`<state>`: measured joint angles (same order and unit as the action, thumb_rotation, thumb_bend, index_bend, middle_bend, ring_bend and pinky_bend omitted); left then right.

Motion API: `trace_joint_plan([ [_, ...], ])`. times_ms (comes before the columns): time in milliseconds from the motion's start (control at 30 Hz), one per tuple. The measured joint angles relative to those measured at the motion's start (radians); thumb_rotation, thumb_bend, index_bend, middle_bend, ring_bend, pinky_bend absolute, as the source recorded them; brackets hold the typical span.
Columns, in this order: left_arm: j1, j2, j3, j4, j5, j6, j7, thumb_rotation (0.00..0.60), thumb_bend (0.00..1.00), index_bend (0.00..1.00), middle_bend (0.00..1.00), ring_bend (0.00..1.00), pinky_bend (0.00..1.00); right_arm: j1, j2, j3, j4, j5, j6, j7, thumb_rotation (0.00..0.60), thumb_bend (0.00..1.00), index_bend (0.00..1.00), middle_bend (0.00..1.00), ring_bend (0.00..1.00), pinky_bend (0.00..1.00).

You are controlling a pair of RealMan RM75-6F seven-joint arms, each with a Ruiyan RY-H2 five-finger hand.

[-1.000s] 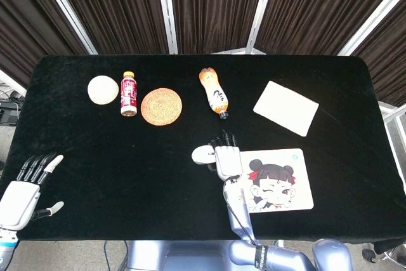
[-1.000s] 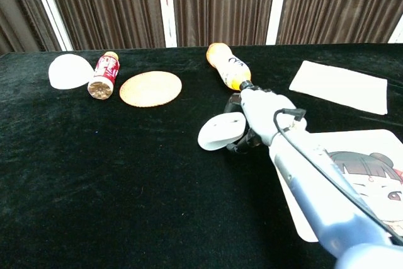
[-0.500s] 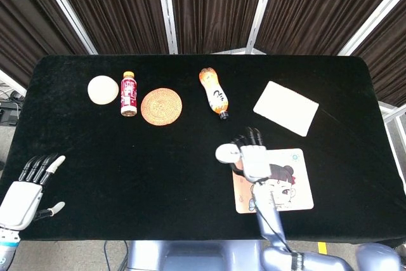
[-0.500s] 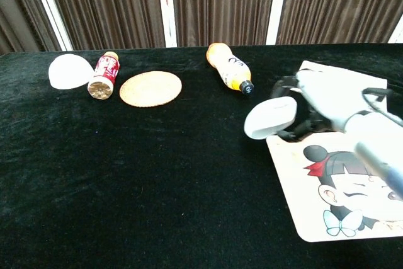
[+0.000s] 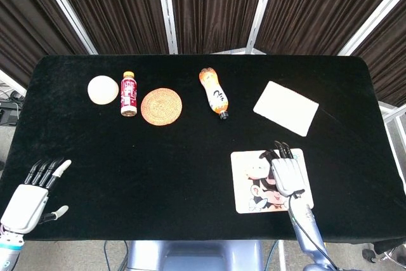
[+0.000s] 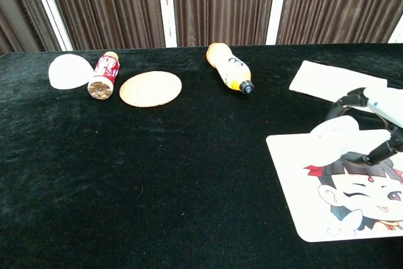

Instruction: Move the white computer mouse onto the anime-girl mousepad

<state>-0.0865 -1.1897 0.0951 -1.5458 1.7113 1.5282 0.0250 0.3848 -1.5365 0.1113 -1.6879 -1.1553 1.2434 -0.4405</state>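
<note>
right robot hand (image 5: 287,174) grips the white mouse (image 6: 345,135) over the mousepad (image 6: 296,181).

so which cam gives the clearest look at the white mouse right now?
Chest view: the white mouse shows side-on over the anime-girl mousepad, gripped by the right hand. In the head view the mouse is a small pale shape that blends into the pad print, beside the hand.
</note>
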Motion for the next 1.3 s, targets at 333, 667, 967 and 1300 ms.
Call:
trace_joint_plan([
  [333,0.005,-0.002,0.000,-0.002,0.003,0.004,0.008,0.600,0.12,0.00,0.00,0.00,0.00,-0.036,0.002,-0.022,0.067,-0.012,-0.017,0.135,0.600,0.33,0.59,0.26,0.00,0.00],
  [667,0.007,-0.001,0.000,-0.002,0.006,0.003,0.011,0.600,0.12,0.00,0.00,0.00,0.00,-0.057,0.000,-0.032,0.100,0.010,-0.007,0.080,0.600,0.32,0.45,0.07,0.00,0.00],
  [967,0.009,-0.001,-0.001,-0.005,0.009,0.005,0.013,0.600,0.12,0.00,0.00,0.00,0.00,-0.087,0.039,-0.049,0.044,0.065,0.000,0.030,0.600,0.27,0.33,0.00,0.00,0.00],
  [1300,0.011,0.002,0.000,-0.010,0.011,0.006,0.014,0.600,0.12,0.00,0.00,0.00,0.00,-0.098,0.037,-0.057,0.039,0.043,0.020,0.016,0.600,0.14,0.29,0.00,0.00,0.00],
])
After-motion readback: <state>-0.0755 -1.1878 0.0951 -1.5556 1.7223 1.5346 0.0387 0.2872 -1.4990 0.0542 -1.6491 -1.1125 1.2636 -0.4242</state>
